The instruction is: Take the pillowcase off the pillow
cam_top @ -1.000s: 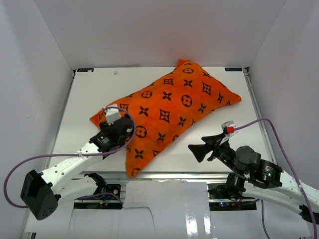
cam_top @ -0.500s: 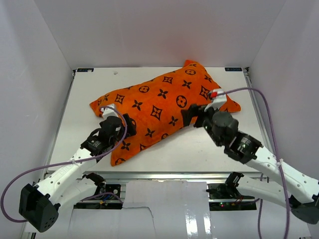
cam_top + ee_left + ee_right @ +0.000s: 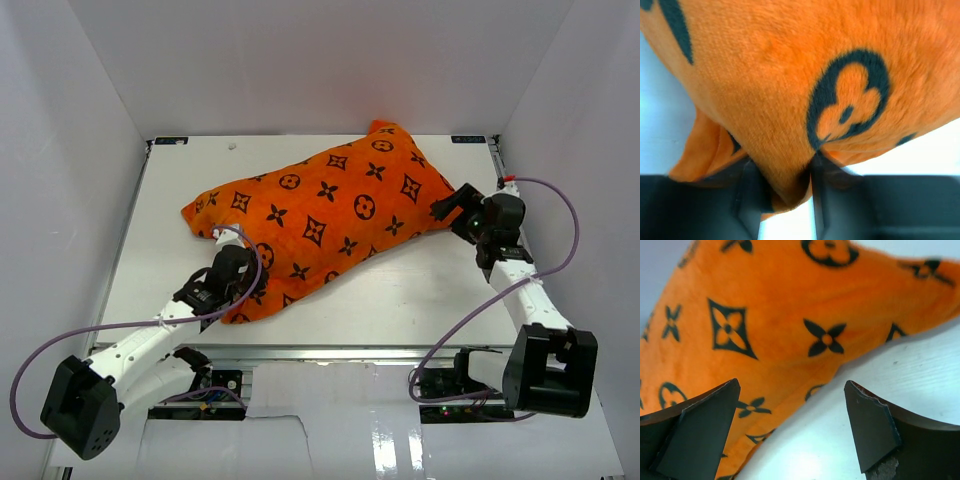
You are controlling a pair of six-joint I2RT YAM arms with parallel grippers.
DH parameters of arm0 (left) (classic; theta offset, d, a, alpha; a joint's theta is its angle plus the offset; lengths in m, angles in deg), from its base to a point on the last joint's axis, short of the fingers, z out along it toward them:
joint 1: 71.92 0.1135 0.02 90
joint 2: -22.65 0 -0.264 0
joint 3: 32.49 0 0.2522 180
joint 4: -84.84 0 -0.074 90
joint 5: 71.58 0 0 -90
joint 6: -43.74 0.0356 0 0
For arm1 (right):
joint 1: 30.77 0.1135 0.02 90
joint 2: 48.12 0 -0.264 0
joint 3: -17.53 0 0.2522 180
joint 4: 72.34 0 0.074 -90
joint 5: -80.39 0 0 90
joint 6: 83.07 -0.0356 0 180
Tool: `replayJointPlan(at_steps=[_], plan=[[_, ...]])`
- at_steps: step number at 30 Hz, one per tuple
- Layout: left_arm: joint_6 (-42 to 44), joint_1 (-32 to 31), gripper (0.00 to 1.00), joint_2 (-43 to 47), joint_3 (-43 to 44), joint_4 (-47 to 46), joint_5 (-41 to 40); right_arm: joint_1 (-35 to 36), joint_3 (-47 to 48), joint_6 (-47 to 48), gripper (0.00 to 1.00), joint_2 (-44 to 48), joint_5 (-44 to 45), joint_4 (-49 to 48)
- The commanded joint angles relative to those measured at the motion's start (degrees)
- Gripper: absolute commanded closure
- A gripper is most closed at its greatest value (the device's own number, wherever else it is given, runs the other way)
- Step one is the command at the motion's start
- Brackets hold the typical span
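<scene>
The bright orange pillowcase [image 3: 335, 215] with black flower and circle motifs lies slantwise across the white table [image 3: 430, 300], plump and filled out. The pillow is hidden inside it. At the cover's near-left corner my left gripper [image 3: 243, 283] is shut on a fold of the orange fabric. In the left wrist view the pillowcase [image 3: 790, 90] bunches between the black fingers [image 3: 751, 197] of my left gripper [image 3: 785, 192]. At the cover's right corner my right gripper [image 3: 452, 205] stands open. Seen from its wrist, my right gripper [image 3: 791, 385] straddles the pillowcase [image 3: 770, 320] edge and bare table [image 3: 900, 370], touching neither.
White walls [image 3: 90, 150] close in the table on the left, back and right. The table's front edge [image 3: 350, 348] runs just behind the arm bases. Purple cables [image 3: 560, 215] loop beside each arm.
My left gripper has shut on the pillowcase's near-left corner. My right arm swung from the near middle of the pillowcase out to its right corner. The pillowcase changed shape earlier.
</scene>
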Motion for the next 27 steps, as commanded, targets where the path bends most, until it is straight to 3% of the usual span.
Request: replayJointPlan(at_steps=[1, 3, 5, 9, 13, 16, 22, 23, 25, 26, 27], plan=[[0.04, -0.10, 0.68, 0.93, -0.19, -1.86, -1.15, -0.16, -4.22, -5.39, 0.09, -2.26, -7.90, -15.13], [0.13, -0.10, 0.80, 1.11, -0.02, -1.59, -1.69, -0.25, -7.12, -8.29, 0.08, -3.67, -7.55, -23.97], [-0.22, -0.10, 1.00, 1.02, 0.42, -1.07, -2.21, -0.69, -9.76, -9.61, 0.09, -5.86, -6.85, -28.58], [0.22, -0.10, 1.00, 0.67, 0.69, -0.98, -2.22, -1.13, -9.68, -10.32, 0.08, -9.83, -5.27, -32.28], [0.13, -0.10, 1.00, 1.46, 0.69, -1.50, -1.08, -1.04, -13.63, -13.65, 0.06, -14.65, -7.19, -47.70], [0.30, -0.10, 1.00, 2.69, 1.04, -1.77, 0.86, -1.04, -15.04, -17.07, 0.04, -23.42, -10.62, -59.57], [0.22, -0.18, 1.00, 7.17, 1.39, -1.95, 4.72, -0.87, -14.95, -22.88, 0.00, -36.44, -14.14, -73.85], [0.22, -0.18, 1.00, 7.61, 1.65, -1.77, 5.16, -0.86, -14.95, -23.67, 0.12, -37.42, -14.49, -76.47], [0.39, -0.10, 1.00, 9.01, 2.27, -1.59, 7.26, -0.86, -14.17, -24.29, 0.25, -39.45, -15.02, -77.20], [0.48, -0.10, 1.00, 9.45, 2.44, -1.77, 8.15, -0.86, -13.81, -24.21, 0.40, -39.71, -15.11, -76.86], [0.83, -0.10, 1.00, 9.98, 2.53, -2.64, 9.46, -0.86, -13.11, -24.12, 0.47, -39.89, -15.37, -76.68]])
